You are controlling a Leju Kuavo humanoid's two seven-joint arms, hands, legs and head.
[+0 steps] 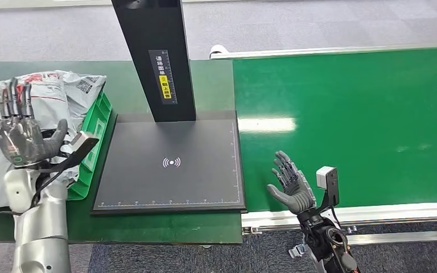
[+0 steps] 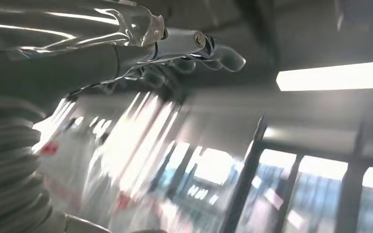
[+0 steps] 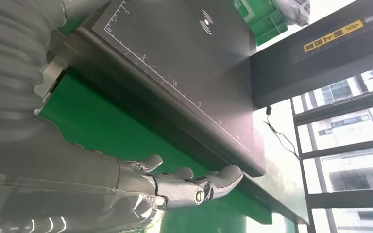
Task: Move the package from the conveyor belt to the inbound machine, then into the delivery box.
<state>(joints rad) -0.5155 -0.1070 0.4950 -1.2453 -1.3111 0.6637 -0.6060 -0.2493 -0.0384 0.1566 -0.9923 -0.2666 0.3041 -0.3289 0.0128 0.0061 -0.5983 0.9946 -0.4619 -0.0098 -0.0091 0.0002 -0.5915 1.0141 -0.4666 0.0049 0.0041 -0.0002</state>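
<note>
Nearest me, at about five o'clock, my right hand hangs over the near edge of the green conveyor belt, palm facing left and fingers spread, released and holding nothing; from the wrist I see its fingers loosely curved above the belt, just beside the corner of the black scanner platform. At about eight o'clock my left hand is raised with fingers pointing up and apart, also released and empty; its wrist picture is streaked with blur, though the fingers show with nothing in them. Straight ahead, at twelve o'clock, the inbound machine lies flat on the dark green table, its black plate bare around the white wireless mark, with its black post rising at the far side. At ten o'clock, behind my left hand, the green delivery box stands just beside the machine, and grey packages lie piled in it, one showing a printed label. The belt runs away toward two o'clock, its surface shining under the lights.
</note>
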